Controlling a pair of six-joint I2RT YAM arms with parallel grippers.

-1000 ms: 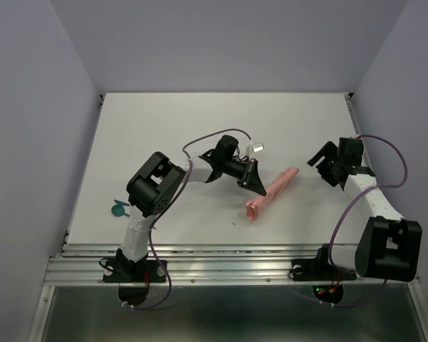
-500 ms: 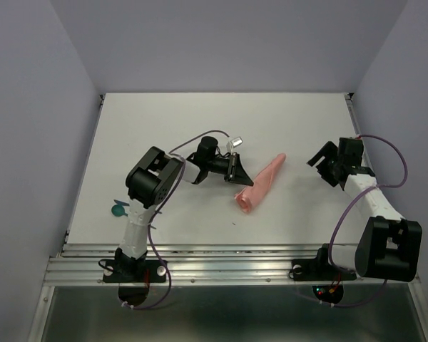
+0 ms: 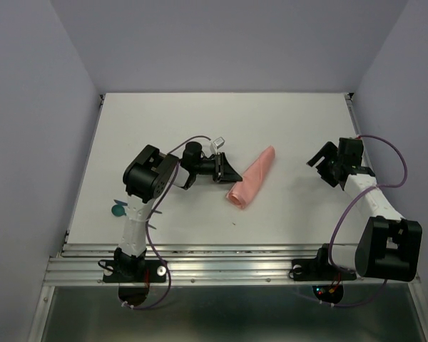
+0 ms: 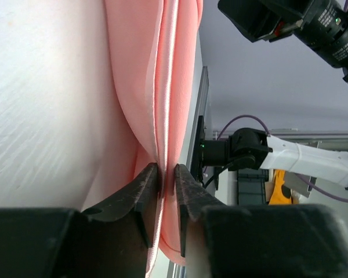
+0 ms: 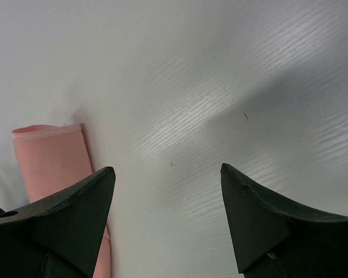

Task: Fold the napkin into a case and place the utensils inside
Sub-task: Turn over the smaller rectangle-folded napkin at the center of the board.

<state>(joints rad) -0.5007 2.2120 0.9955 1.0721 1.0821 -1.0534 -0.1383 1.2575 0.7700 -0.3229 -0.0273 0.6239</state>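
We judge the folding to be all but finished: the napkin (image 3: pixel 251 178) lies as a narrow, layered case near the middle of the bench (image 3: pixel 164 121), slanting from its wider near end up towards the far-right corner. The left pincer (image 4: pixel 166 171) sits at that near end. In the left wrist view its fingers stand only a sliver apart with the hemmed edge of the cloth running between them, and we cannot tell whether they pinch that edge or merely flank it. The right pincer (image 5: pixel 165 169) hangs over bare bench near the right edge, well apart from the case, its fingers spread wide and holding nothing. The filling is not yet begun, as we read it. The utensils (image 3: pixel 118 209) lie at the left edge towards the near-left corner, well apart from the case, and none is inside. By count we have one napkin and two pincers. Of the utensils we make out one small round teal end beside the left arm (image 3: pixel 146 182) and thin teal parts on both sides of it, and the arm hides the stretch between, so their number is beyond us.
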